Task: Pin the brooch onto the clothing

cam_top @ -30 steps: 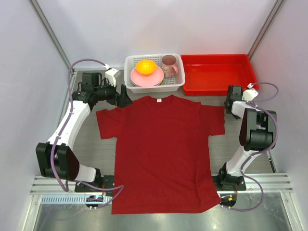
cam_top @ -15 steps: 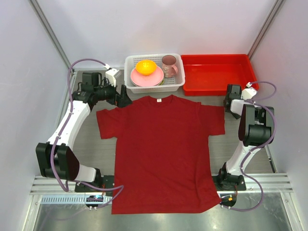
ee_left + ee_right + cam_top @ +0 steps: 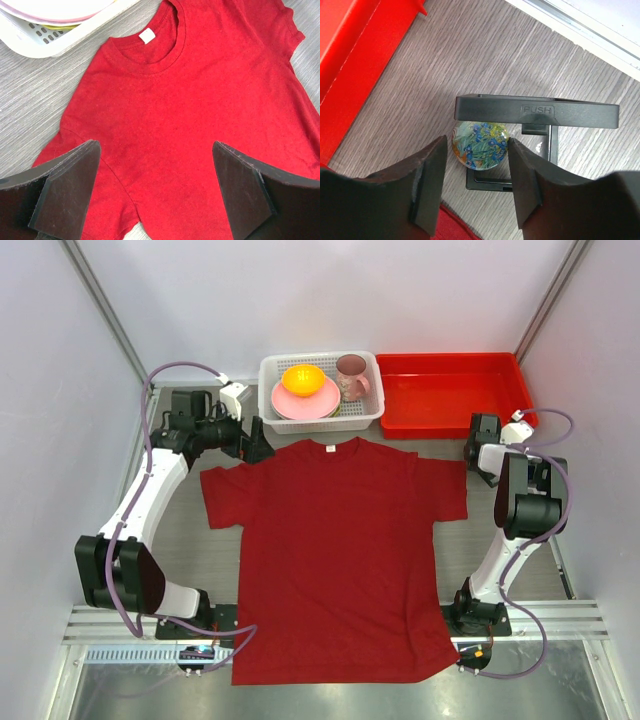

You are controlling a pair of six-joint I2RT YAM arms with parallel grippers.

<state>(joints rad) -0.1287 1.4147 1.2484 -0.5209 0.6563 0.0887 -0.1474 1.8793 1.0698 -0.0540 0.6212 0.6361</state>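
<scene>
The dark red T-shirt (image 3: 340,540) lies flat on the table, collar at the back with a white label (image 3: 147,35). The brooch (image 3: 480,145), a small round disc with a blue-green flower picture, rests on a black holder (image 3: 540,111) marked PUSH, right of the shirt's sleeve. My right gripper (image 3: 477,150) straddles the brooch: the right finger touches its edge and the left finger stands a small gap off. In the top view the right gripper (image 3: 478,450) hides the brooch. My left gripper (image 3: 155,180) is wide open and empty above the shirt's left shoulder (image 3: 255,445).
A white basket (image 3: 268,380) with a pink plate, a yellow bowl and a cup stands behind the collar; its corner shows in the left wrist view (image 3: 60,42). A red tray (image 3: 450,390) stands at the back right, its wall close to the right gripper (image 3: 350,65).
The right arm's wrist has shifted slightly left and toward the back. The left arm and the shirt have not moved.
</scene>
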